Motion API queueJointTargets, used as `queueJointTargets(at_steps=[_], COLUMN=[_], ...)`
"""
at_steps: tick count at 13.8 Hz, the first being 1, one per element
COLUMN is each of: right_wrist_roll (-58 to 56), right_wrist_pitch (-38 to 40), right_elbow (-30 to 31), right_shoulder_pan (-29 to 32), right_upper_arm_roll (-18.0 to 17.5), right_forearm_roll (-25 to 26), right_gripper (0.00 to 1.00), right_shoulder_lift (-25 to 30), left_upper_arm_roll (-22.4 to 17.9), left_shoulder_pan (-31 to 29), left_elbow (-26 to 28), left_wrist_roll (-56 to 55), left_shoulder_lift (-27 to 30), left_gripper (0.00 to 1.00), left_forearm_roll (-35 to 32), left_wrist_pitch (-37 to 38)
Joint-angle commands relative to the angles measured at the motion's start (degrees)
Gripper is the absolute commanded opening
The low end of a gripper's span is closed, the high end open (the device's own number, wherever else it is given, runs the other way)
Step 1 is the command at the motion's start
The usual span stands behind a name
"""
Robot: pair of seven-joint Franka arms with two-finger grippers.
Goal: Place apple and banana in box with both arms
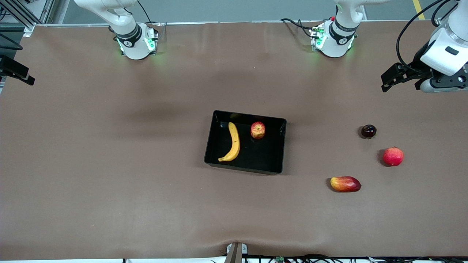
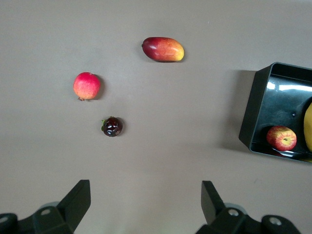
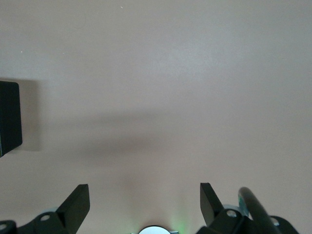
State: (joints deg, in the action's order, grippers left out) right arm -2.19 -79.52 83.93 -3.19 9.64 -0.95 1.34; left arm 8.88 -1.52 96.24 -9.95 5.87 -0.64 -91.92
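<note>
Both grippers hang empty with their fingers spread wide. In the left wrist view the left gripper [image 2: 146, 207] shows two black fingertips [image 2: 78, 197] far apart over bare brown table [image 1: 109, 164], and the front view places it high over the left arm's end of the table [image 1: 393, 78], well apart from all the fruit. The right gripper [image 3: 145, 204] is likewise splayed in its own wrist view, hovering over bare table near the right arm's base [image 1: 137, 45], with one corner of the box [image 3: 9, 117] showing at the edge of that view; the front view shows this gripper only in part, at its left edge.

The apple [image 1: 257, 130] sits inside the box [image 1: 219, 162], in the part farther from the front camera and toward the left arm's end, stem dimple up. The banana [image 1: 232, 143] lies in the same box beside the apple, toward the right arm's end, its length running from the farther wall down toward the nearer one, its curved tip ending near the nearer wall. The two fruits do not touch.

Outside the box, toward the left arm's end of the table, three other fruits rest well apart: a small dark round fruit [image 1: 368, 131] farthest from the camera, a pinkish-red round fruit [image 1: 393, 156] nearer, and an elongated red-yellow fruit [image 1: 345, 184] nearest.
</note>
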Motion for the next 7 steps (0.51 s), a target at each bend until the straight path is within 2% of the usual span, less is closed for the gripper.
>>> queueJointTargets(at_steps=[1,7], right_wrist_roll=[-0.9,-0.9], right_wrist_pitch=[0.2,0.1], right_elbow=[-0.6,-0.7], right_shoulder_pan=[1.5,1.4], right_upper_arm_roll=[-0.7,-0.7], right_forearm_roll=[-1.0,-0.9], right_gripper=[1.00,1.00], right_shoulder_lift=[-0.2,-0.2], left_upper_arm_roll=[0.0,0.2], left_shoulder_pan=[0.1,0.2], left_elbow=[-1.9,-2.6], left_wrist_roll=[0.5,0.5], left_shoulder_lift=[-0.9,-1.7], left_gripper=[1.00,1.00], left_forearm_roll=[0.5,0.5], left_wrist_pitch=[1.0,1.0])
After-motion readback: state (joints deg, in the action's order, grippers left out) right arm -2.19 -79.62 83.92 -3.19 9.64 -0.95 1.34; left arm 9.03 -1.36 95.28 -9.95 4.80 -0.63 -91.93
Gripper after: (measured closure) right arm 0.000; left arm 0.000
